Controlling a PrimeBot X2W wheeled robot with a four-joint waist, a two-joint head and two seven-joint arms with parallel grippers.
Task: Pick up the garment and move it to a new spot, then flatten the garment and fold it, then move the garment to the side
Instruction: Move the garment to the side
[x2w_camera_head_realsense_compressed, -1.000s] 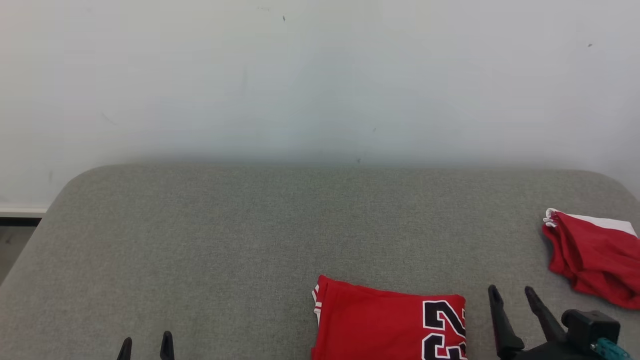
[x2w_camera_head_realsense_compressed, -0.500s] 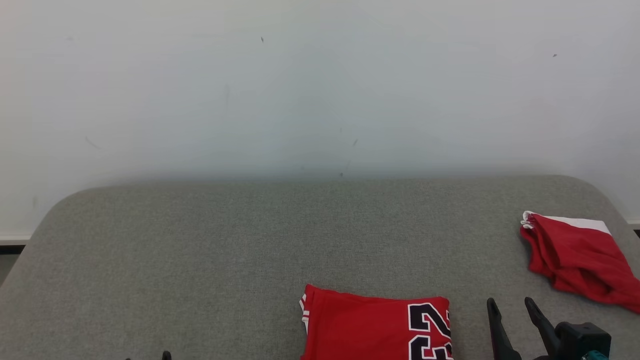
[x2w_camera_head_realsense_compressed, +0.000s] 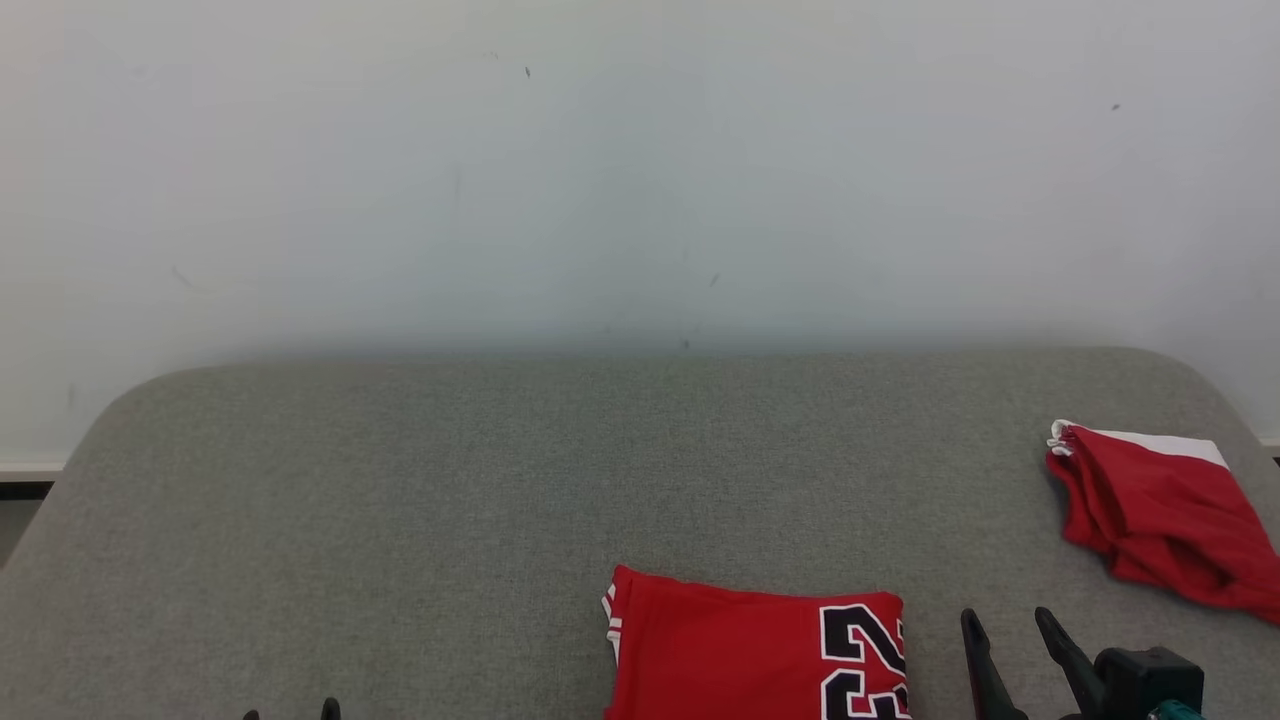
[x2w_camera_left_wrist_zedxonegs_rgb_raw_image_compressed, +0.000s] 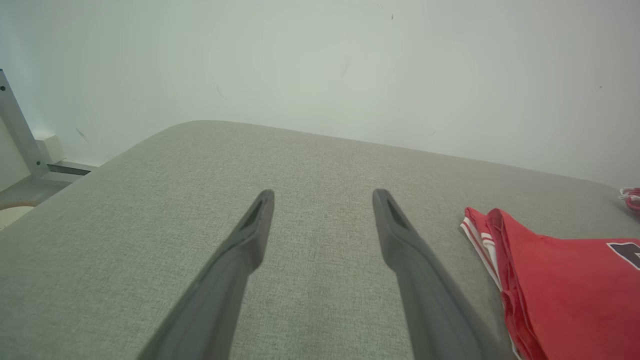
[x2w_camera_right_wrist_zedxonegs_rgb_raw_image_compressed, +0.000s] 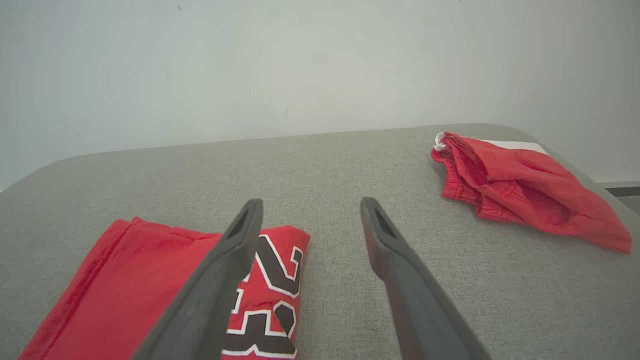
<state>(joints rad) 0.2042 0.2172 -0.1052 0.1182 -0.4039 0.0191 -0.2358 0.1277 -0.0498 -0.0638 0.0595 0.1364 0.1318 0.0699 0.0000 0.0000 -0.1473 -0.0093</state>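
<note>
While the red jersey (x2w_camera_head_realsense_compressed: 740, 650) sits folded into a neat rectangle at the near edge of the grey fabric-topped table (x2w_camera_head_realsense_compressed: 400, 500), neither arm has a hold on it. The black-and-white "23" shows on its right end, and white striped trim peeks out at the left end.

The right jaws stand wide with nothing between them. Their dark fingers (x2w_camera_head_realsense_compressed: 980, 660) point up just to the right of the jersey, and from the right wrist view one finger crosses in front of the number print; whether it touches the cloth can't be told.

The left jaws are spread wide too, also holding nothing. Their fingers (x2w_camera_left_wrist_zedxonegs_rgb_raw_image_compressed: 250, 235) are over bare table, with the jersey's striped edge off to their right.

Over by the table's far right corner, well apart from the jersey, a pair of red shorts (x2w_camera_head_realsense_compressed: 1150, 510) lies crumpled with a white band along the back edge. A plain pale wall (x2w_camera_head_realsense_compressed: 640, 180) runs behind the table.
</note>
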